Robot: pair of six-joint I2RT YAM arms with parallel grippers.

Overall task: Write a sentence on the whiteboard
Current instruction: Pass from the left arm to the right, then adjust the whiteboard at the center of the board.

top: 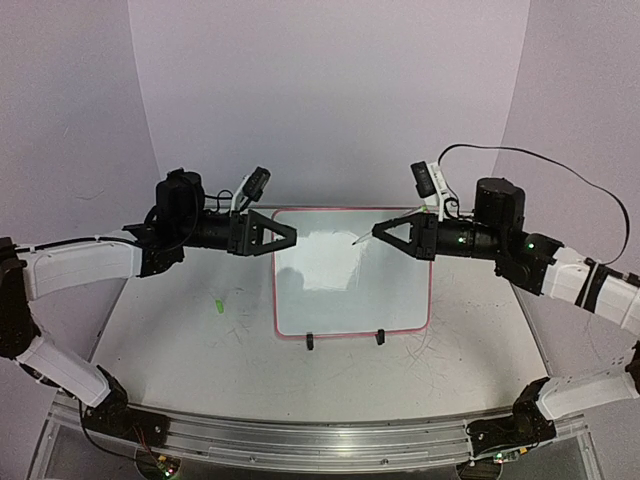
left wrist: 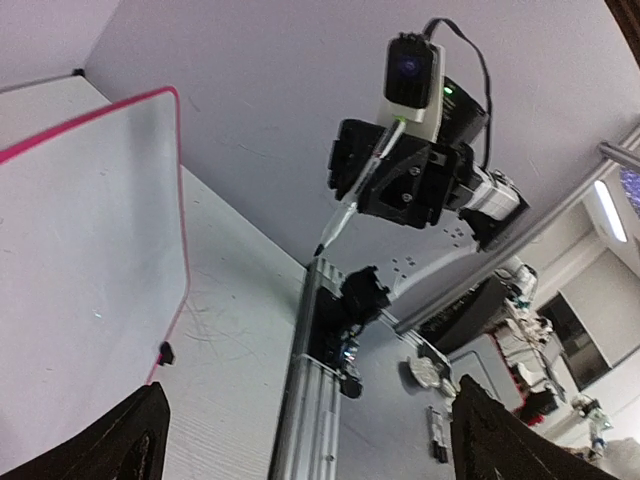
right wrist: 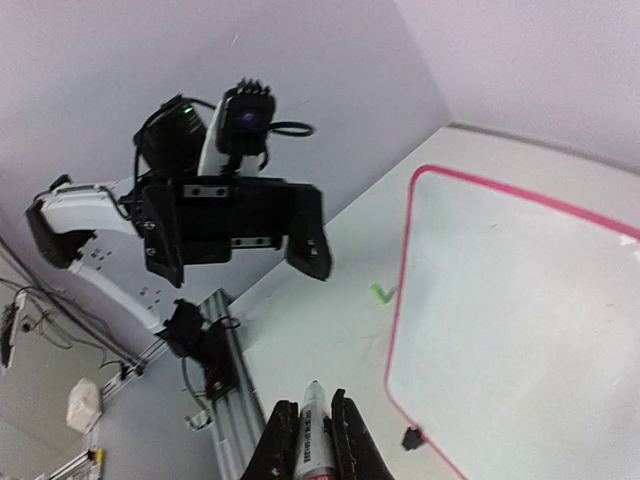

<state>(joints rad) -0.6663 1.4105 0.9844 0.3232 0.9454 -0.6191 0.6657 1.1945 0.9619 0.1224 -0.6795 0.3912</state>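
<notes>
Your right end effector (top: 380,233) pinches a marker (top: 362,239) above the whiteboard (top: 350,300), which sits mid-way across the counter (top: 170,350). Your left end effector (top: 288,234) hangs spread over its left edge, with a green cap (top: 217,304) lying further left

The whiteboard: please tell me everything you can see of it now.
The whiteboard is a small white rectangle with rounded corners and a thin red-pink rim, glossy, with a glare patch. Two black stand feet show at its near edge. It rests on the table; no writing is visible. The marker held in the right gripper points over it; contact cannot be told.
</notes>
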